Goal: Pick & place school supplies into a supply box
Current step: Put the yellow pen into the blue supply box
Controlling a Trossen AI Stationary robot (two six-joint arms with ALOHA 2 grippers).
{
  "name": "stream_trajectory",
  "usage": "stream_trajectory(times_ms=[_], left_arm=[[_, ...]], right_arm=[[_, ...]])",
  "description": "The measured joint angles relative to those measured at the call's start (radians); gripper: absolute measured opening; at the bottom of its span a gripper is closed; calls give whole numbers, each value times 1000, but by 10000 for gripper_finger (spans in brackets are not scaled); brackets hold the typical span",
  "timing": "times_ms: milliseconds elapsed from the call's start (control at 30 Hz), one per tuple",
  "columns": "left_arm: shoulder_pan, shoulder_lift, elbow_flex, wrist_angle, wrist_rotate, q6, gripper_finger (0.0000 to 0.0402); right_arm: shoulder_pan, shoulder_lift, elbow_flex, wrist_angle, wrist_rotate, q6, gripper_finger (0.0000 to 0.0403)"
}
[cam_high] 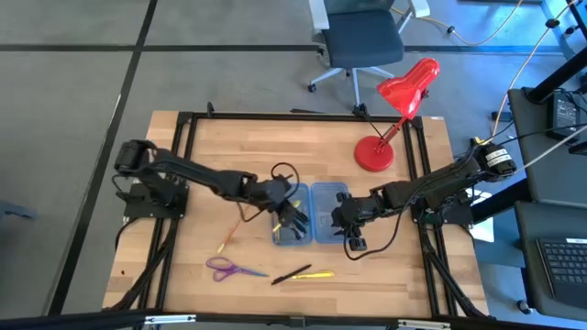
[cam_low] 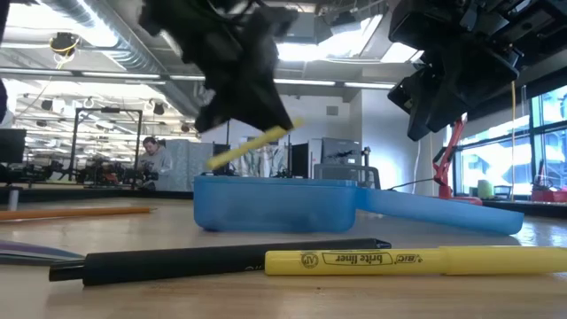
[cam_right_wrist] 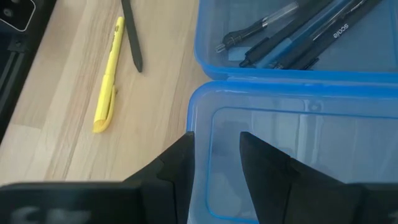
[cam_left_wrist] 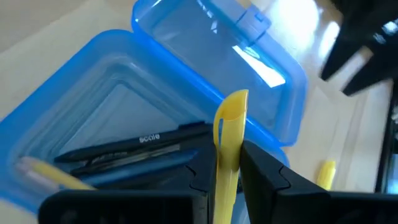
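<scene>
Wooden tabletop (cam_high: 220, 147) in a black frame, set in an open workroom with ceiling lights and a person seated far behind. Supply box (cam_high: 312, 213), translucent blue, lies opened flat near the tabletop's centre, its two halves side by side; pens already lie slantwise across the left half. Left claw (cam_high: 292, 218) hangs above that half, closed on a yellow pen (cam_left_wrist: 227, 149), which slants with its capped end raised over the box wall. Right claw (cam_high: 346, 218) is above the other half, jaws held apart, well clear of the box. Loose supplies toward the near edge: black pen (cam_low: 221, 260) and yellow highlighter (cam_low: 416, 260), side by side; purple scissors (cam_high: 223, 269) and orange pencil (cam_high: 229, 236) further left, with bare wood around them. Red desk lamp (cam_high: 390, 119) stands at the far right, well apart.
</scene>
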Motion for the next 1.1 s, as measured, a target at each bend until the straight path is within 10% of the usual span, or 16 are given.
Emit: stream_trajectory(times_ms=[1100], left_arm=[[68,193,81,3,173,-22,79]], right_arm=[[0,0,0,-7,0,1,132]])
